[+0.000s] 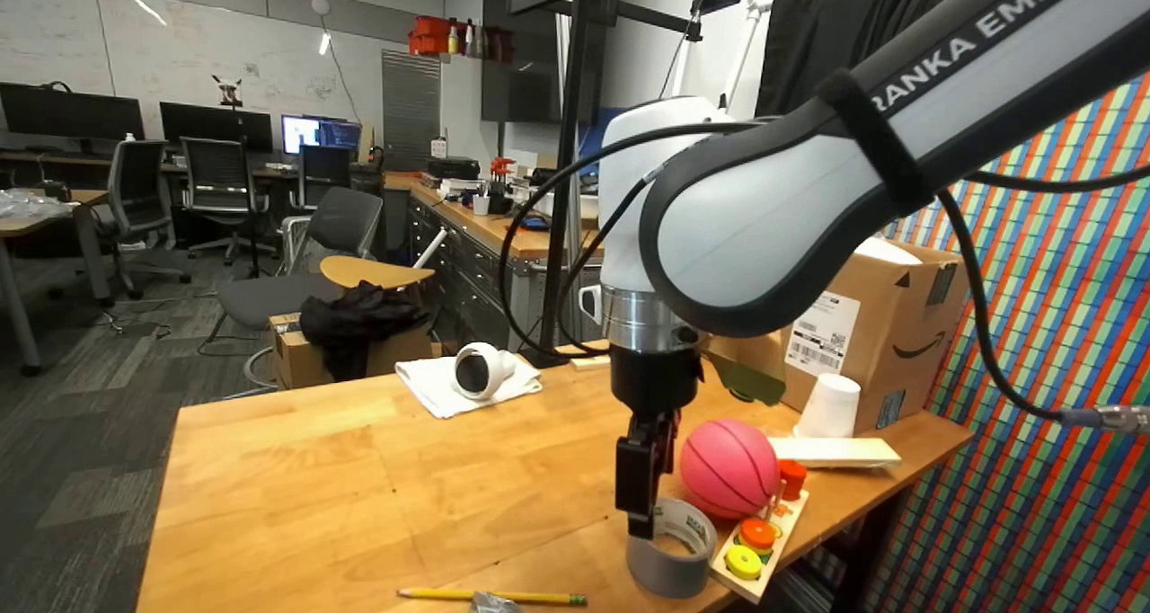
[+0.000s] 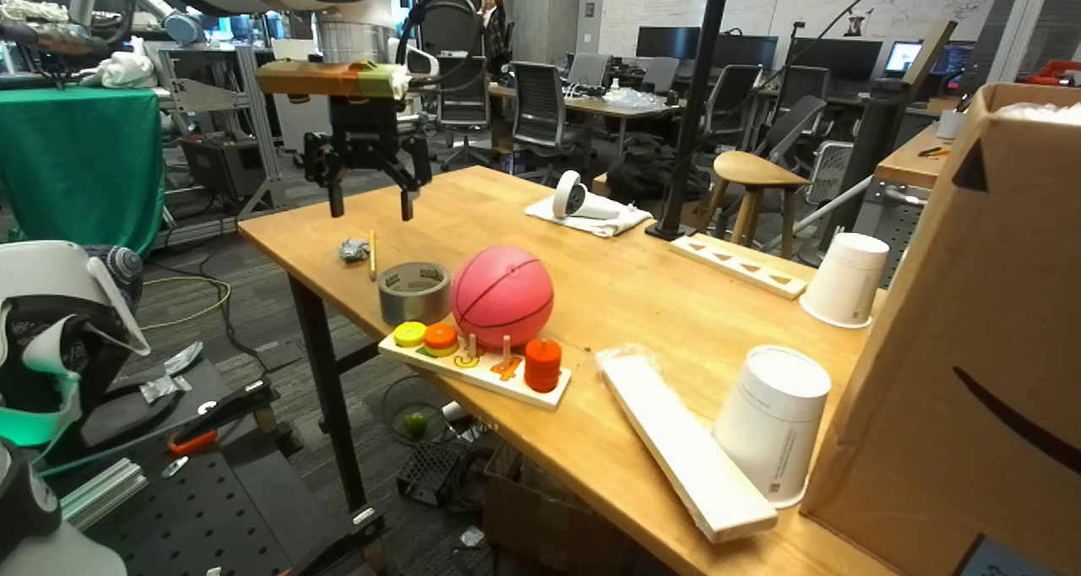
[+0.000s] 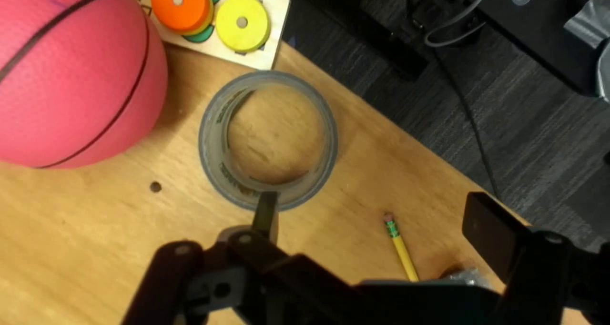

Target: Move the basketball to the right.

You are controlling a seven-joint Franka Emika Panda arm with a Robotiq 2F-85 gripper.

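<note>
The pink-red basketball (image 1: 729,467) with dark seams sits on the wooden table near one edge, between the tape roll and a white wrapped block. It also shows in an exterior view (image 2: 503,296) and, cut off at the upper left, in the wrist view (image 3: 81,77). My gripper (image 2: 372,209) is open and empty, pointing down, above the table and off to the ball's side, beyond the tape roll. In the wrist view its two fingers (image 3: 379,216) are wide apart, with bare table and a pencil below them. It does not touch the ball.
A grey tape roll (image 2: 414,296) stands beside the ball. A wooden peg board (image 2: 477,379) with coloured discs lies along the table edge by both. A pencil (image 1: 539,598), crumpled foil (image 2: 355,250), white cups (image 2: 773,424), the white block (image 2: 684,449) and a carton (image 2: 946,348) are around.
</note>
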